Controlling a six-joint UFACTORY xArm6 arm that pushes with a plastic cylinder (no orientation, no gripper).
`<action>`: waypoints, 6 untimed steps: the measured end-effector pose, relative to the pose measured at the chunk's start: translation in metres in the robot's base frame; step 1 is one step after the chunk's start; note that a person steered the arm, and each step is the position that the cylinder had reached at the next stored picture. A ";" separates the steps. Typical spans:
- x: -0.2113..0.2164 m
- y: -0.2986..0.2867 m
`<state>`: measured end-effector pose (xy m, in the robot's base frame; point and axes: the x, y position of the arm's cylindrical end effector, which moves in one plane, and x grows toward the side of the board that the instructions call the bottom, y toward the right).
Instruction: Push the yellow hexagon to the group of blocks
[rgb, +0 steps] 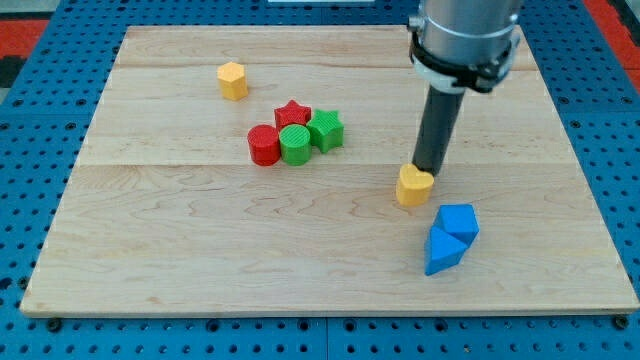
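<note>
Dark rod w/ my tip (428, 171) touching top-right of ridged yellow plastic heart-shaped block (413, 186); no jaws to state; smooth yellow hexagon (232, 80) far upper-left on wood-grain board (200, 250).

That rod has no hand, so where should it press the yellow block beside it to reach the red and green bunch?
Probably the yellow block's lower right side, since the group lies toward the view's upper left. My tip touches its upper right edge.

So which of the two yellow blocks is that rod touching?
The yellow block towards the view's right, beside the blue blocks; my tip rests against its top edge. The other yellow block sits alone at upper left.
</note>
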<state>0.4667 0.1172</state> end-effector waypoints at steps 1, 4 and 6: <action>0.001 0.000; -0.224 -0.139; -0.189 -0.284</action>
